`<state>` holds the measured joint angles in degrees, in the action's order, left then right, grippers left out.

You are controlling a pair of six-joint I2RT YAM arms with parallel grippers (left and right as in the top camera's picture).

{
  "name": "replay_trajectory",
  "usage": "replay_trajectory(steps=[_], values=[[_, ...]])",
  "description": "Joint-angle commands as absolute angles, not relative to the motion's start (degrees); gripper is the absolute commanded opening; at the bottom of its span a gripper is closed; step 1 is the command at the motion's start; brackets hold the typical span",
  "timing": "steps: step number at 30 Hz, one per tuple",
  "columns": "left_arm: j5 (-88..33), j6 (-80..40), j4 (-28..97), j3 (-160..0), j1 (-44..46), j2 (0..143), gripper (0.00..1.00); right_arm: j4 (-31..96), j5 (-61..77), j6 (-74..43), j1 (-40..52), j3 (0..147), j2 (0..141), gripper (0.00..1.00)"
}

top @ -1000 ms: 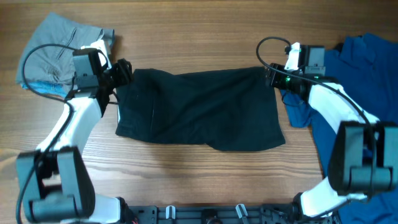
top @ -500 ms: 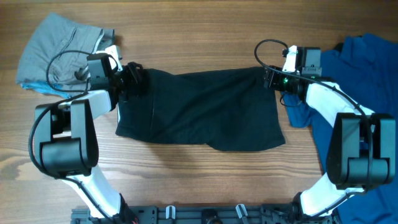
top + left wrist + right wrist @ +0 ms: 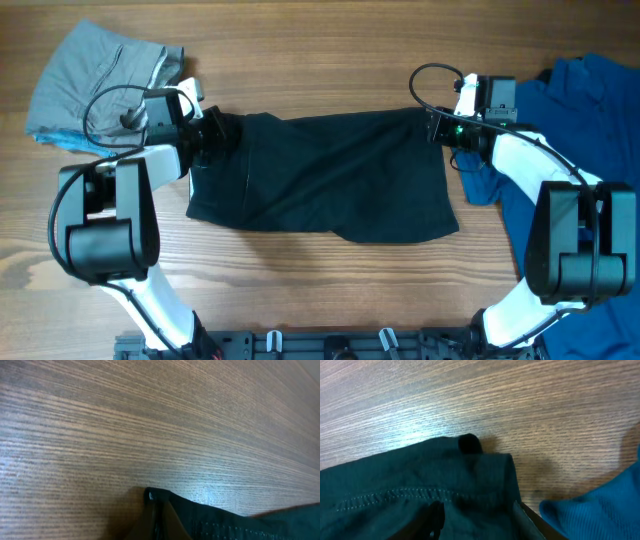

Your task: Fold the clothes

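Left gripper (image 3: 218, 130) is pinching the upper-left corner of the black shorts (image 3: 320, 175). Right gripper (image 3: 436, 124) is still part open over the upper-right corner, with fabric just below its fingers in the wrist view. We're seeing the shorts lying flat mid-frame on the wooden table (image 3: 320, 50), long axis running left-right; we aren't making out which end is the waist. Grey garment (image 3: 85, 80) is sitting upper left, blue shirt (image 3: 590, 120) is lying along the right edge.

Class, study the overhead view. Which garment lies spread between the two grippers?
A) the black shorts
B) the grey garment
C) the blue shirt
A: the black shorts span the middle, with the left gripper at one top corner and the right gripper at the other.
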<state>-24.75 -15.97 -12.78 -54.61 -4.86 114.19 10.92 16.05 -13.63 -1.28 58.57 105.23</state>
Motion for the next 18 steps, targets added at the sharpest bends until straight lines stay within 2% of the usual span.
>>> replay_trajectory(steps=[1, 2, 4, 8, 9, 10, 12, 14, 15, 18], values=[[-24.71, -15.88, -9.69, -54.81, -4.40, 107.70, 0.04, 8.80, 13.41, -13.41, -1.45, 58.81, 105.97, 0.57], [-23.16, -15.86, -7.60, -54.81, -4.40, 105.16, 0.04, 7.81, 13.26, -13.04, -1.45, 58.81, 106.00, 0.63], [-22.13, -15.29, -5.28, -54.81, -4.38, 102.08, 0.04, 6.79, 13.34, -13.04, -1.45, 58.81, 106.13, 0.68], [-19.84, -15.18, -0.82, -54.78, -4.38, 96.90, 0.04, 5.52, 15.92, -12.97, -1.45, 58.81, 108.09, 0.67], [-19.84, -15.18, -0.23, -54.78, -4.38, 96.29, 0.04, 5.15, 17.32, -12.21, -1.45, 58.81, 108.81, 0.63], [-19.84, -15.18, 0.32, -54.78, -4.38, 95.79, 0.04, 4.80, 18.46, -11.99, -1.45, 58.81, 109.71, 0.54], [-19.84, -15.20, 1.43, -54.78, -4.38, 95.22, 0.04, 4.71, 20.99, -12.01, -1.45, 58.81, 111.09, 0.35], [-19.86, -15.22, 2.66, -54.78, -4.38, 95.20, 0.04, 4.78, 21.58, -12.03, -1.45, 58.83, 111.07, 0.11], [-19.86, -15.22, 3.77, -54.78, -4.38, 94.94, 0.04, 5.26, 21.91, -12.16, -1.56, 58.83, 110.26, 0.04], [-19.84, -15.20, 7.09, -54.78, -4.38, 92.27, 0.04, 8.62, 21.85, -11.94, -1.96, 58.83, 105.25, 0.04]])
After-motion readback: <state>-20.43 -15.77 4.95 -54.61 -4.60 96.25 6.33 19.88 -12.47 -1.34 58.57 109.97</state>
